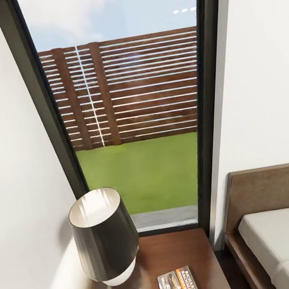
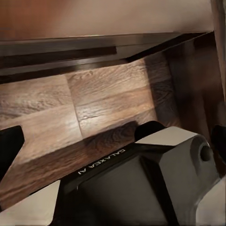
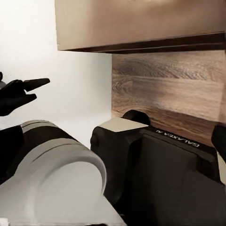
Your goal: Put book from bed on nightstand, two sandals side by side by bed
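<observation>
The book (image 1: pixel 178 287), a dark paperback with an orange band, lies flat on the nightstand (image 1: pixel 181 251) near its front edge, to the right of the lamp. The bed (image 1: pixel 288 242), with its off-white mattress and brown headboard, stands just right of the nightstand. The sandals are out of view. My left gripper (image 2: pixel 115 136) hangs low over the wood-plank floor, its dark fingers (image 2: pixel 9 146) spread wide with nothing between them. My right gripper (image 3: pixel 132 108) is open too, with one finger (image 3: pixel 21 92) showing before a white wall.
A black-shaded lamp (image 1: pixel 104 238) takes up the nightstand's left half. Behind it a tall dark-framed window (image 1: pixel 131 118) looks out on grass and a slatted fence. White walls close in on both sides. My own base (image 2: pixel 141 188) shows below both wrists.
</observation>
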{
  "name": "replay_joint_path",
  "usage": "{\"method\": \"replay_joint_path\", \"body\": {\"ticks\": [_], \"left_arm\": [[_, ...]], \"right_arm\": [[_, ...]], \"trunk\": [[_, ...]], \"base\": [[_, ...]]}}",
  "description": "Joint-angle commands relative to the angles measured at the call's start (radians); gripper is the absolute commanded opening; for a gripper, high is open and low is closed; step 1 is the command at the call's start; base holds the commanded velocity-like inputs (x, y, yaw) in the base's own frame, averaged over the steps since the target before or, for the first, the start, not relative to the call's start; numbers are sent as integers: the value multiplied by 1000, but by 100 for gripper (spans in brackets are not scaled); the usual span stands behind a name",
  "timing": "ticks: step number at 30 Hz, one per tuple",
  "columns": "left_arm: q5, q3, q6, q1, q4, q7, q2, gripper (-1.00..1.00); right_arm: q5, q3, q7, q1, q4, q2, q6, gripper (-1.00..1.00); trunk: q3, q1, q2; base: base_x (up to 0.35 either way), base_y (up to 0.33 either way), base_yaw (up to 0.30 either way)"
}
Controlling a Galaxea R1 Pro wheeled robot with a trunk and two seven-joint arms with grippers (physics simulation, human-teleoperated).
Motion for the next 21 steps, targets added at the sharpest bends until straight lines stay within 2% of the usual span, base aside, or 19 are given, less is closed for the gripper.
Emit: {"method": "replay_joint_path", "body": {"ticks": [1,3,7,12,16,20,21], "left_arm": [[6,-8,-8,12,1,57,2,100],[6,-7,-8,21,1,90,4,100],[6,-7,-8,26,1,109,6,100],[6,-7,-8,39,1,115,10,100],[6,-7,-8,41,1,120,13,100],[6,-7,-8,42,0,163,13,100],[6,-7,-8,43,0,178,12,100]], "right_arm": [[-11,7,3,35,2,0,8,100],[-12,7,3,61,1,0,9,100],[-12,6,-18,76,2,-1,9,100],[-12,6,-159,80,2,-1,10,100],[-12,7,-217,80,2,0,10,100],[-12,7,-292,80,1,2,9,100],[-12,8,-328,81,0,4,10,100]], "trunk": [[2,-4,7],[9,-12,21],[21,-27,49],[37,-46,84],[49,-62,112],[56,-69,126],[56,-69,126]], "base": [[0,0,0],[0,0,0],[0,0,0],[0,0,0],[0,0,0],[0,0,0],[0,0,0]]}}
